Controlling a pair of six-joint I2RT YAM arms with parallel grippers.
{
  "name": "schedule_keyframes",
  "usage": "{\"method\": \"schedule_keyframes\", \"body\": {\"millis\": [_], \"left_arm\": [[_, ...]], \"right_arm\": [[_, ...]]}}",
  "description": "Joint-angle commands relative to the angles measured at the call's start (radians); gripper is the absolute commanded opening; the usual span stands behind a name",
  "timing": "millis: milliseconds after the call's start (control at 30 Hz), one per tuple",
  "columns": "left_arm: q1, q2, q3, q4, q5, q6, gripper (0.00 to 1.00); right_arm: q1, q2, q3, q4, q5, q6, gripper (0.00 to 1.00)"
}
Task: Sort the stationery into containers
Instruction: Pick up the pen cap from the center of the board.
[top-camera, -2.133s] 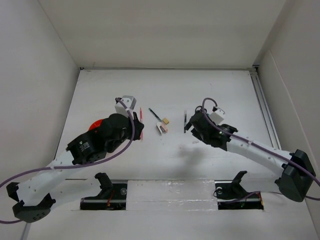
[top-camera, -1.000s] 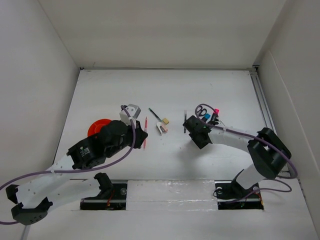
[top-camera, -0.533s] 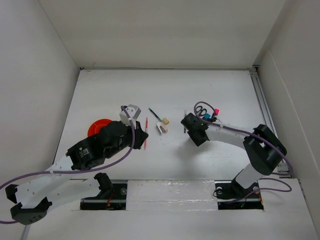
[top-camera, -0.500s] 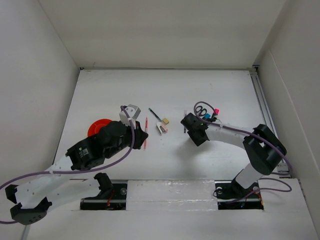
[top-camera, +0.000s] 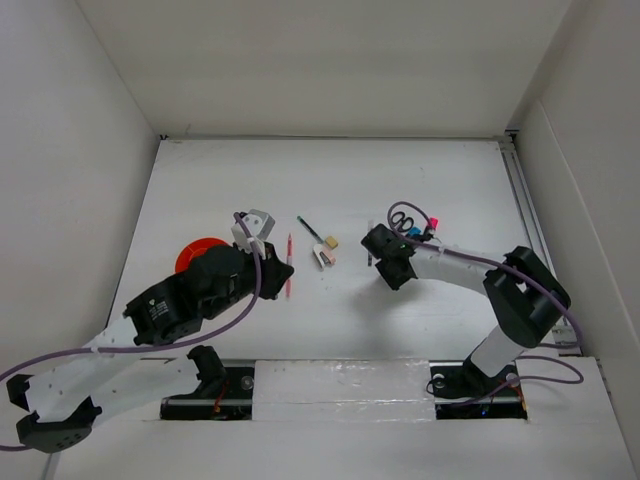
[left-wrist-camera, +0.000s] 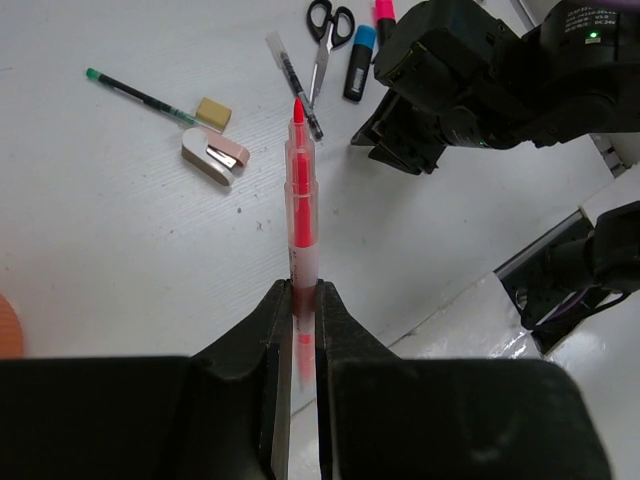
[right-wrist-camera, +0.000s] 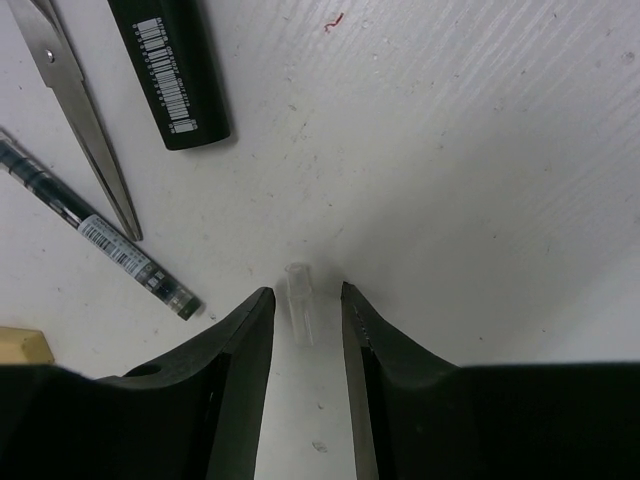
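Note:
My left gripper (left-wrist-camera: 297, 290) is shut on the lower end of a red pen (left-wrist-camera: 300, 200), which hangs above the table with its tip pointing away. From above, the red pen (top-camera: 288, 265) sticks out of the left gripper (top-camera: 283, 275). My right gripper (right-wrist-camera: 303, 300) is open, its jaws on either side of a small clear pen cap (right-wrist-camera: 301, 315) lying on the table, with a gap on each side. Scissors (top-camera: 400, 218), a blue highlighter (top-camera: 412, 232), a pink highlighter (top-camera: 432, 222) and a dark pen (top-camera: 370, 245) lie beside the right gripper (top-camera: 384, 262). The orange cup (top-camera: 195, 255) is half hidden behind my left arm.
A green pen (top-camera: 308, 228), a tan eraser (top-camera: 331, 242) and a small pink and white item (top-camera: 322, 257) lie mid-table between the arms. White walls close the table at left, back and right, with a rail (top-camera: 530, 220) along the right side.
The right gripper head has come down to the table, next to the dark pen. The left gripper, still holding the red pen, shifted a little.

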Motion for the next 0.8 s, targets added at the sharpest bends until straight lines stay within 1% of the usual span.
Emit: {"method": "schedule_keyframes", "body": {"millis": [0,133,233,267,300,467,567,600,667,733,767], "left_arm": [[-0.004,-0.019,-0.008,0.037,0.005,0.004,0.00],[-0.004,-0.007,-0.008,0.037,-0.006,0.004,0.00],[-0.004,0.002,-0.008,0.037,-0.015,0.004,0.00],[-0.004,0.002,-0.008,0.028,-0.015,0.004,0.00],[-0.004,0.002,-0.008,0.028,-0.015,0.004,0.00],[-0.004,-0.016,-0.008,0.028,-0.015,0.004,0.00],[-0.004,-0.036,-0.008,0.028,-0.026,-0.005,0.00],[-0.004,-0.036,-0.008,0.028,-0.026,-0.005,0.00],[-0.004,-0.046,-0.008,0.028,-0.026,-0.005,0.00],[-0.004,-0.046,-0.008,0.028,-0.026,-0.005,0.00],[-0.004,-0.046,-0.008,0.028,-0.026,-0.005,0.00]], "right_arm": [[-0.013,0.099,-0.039,-0.064,-0.088,-0.034,0.40],[-0.038,0.108,-0.049,-0.052,-0.108,-0.083,0.40],[-0.059,0.126,-0.059,-0.033,-0.146,-0.125,0.37],[-0.059,0.137,-0.059,-0.033,-0.146,-0.135,0.32],[-0.070,0.169,-0.041,-0.042,-0.146,-0.158,0.29],[-0.070,0.297,0.104,-0.191,-0.137,-0.192,0.29],[-0.059,0.320,0.114,-0.202,-0.137,-0.192,0.29],[-0.059,0.320,0.097,-0.181,-0.148,-0.192,0.29],[-0.059,0.320,0.079,-0.140,-0.161,-0.192,0.24],[-0.059,0.320,0.066,-0.128,-0.174,-0.192,0.20],[-0.059,0.329,0.066,-0.118,-0.174,-0.201,0.11]]}}
